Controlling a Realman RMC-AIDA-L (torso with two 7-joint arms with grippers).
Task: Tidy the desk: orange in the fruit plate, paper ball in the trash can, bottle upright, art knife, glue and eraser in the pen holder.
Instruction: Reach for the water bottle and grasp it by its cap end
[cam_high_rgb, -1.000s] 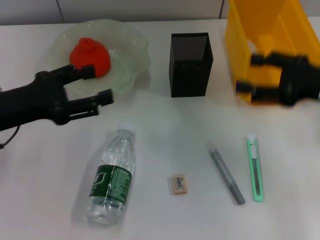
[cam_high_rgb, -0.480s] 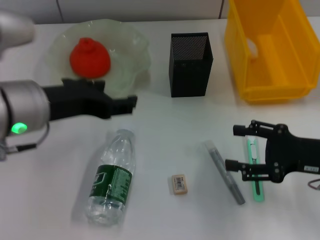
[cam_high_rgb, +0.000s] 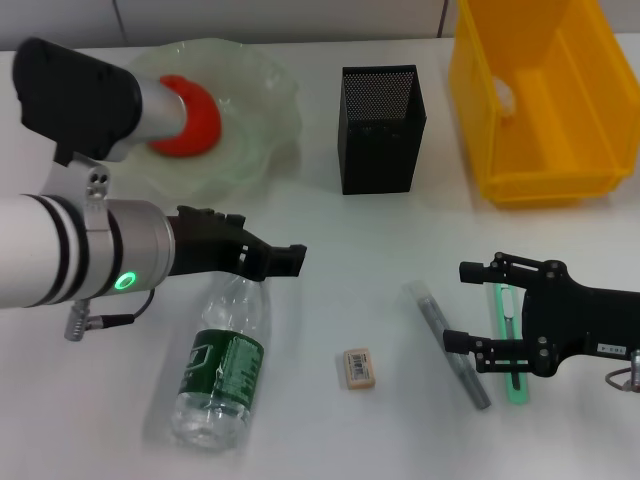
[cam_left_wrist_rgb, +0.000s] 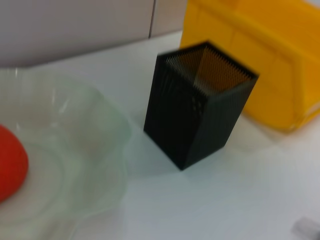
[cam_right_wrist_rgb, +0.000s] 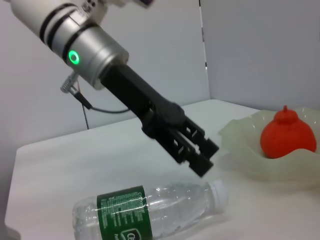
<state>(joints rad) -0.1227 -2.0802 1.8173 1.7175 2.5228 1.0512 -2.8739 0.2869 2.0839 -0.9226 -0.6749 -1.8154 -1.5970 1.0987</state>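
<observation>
The orange (cam_high_rgb: 200, 125) lies in the fruit plate (cam_high_rgb: 262, 95), partly hidden by my left arm. The bottle (cam_high_rgb: 222, 370) lies on its side on the desk (cam_high_rgb: 330, 230). My left gripper (cam_high_rgb: 272, 258) hovers just over its cap end, and in the right wrist view the left gripper (cam_right_wrist_rgb: 201, 152) looks open above the bottle (cam_right_wrist_rgb: 145, 212). My right gripper (cam_high_rgb: 458, 305) is open, low over the grey glue (cam_high_rgb: 440, 325), and covers much of the mint-green art knife (cam_high_rgb: 516, 385). The eraser (cam_high_rgb: 358, 367) lies between bottle and glue. The pen holder (cam_high_rgb: 380, 125) stands upright. The paper ball lies in the trash can.
The yellow trash can (cam_high_rgb: 540, 100) stands at the back right, beside the pen holder. The left wrist view shows the pen holder (cam_left_wrist_rgb: 197, 112), the trash can (cam_left_wrist_rgb: 260, 55) and the fruit plate (cam_left_wrist_rgb: 75, 165) with the orange (cam_left_wrist_rgb: 10, 162).
My left arm has swung forward and right, bringing its gripper over the bottle's cap end. The right gripper came down from the trash can and has edged left over the glue.
</observation>
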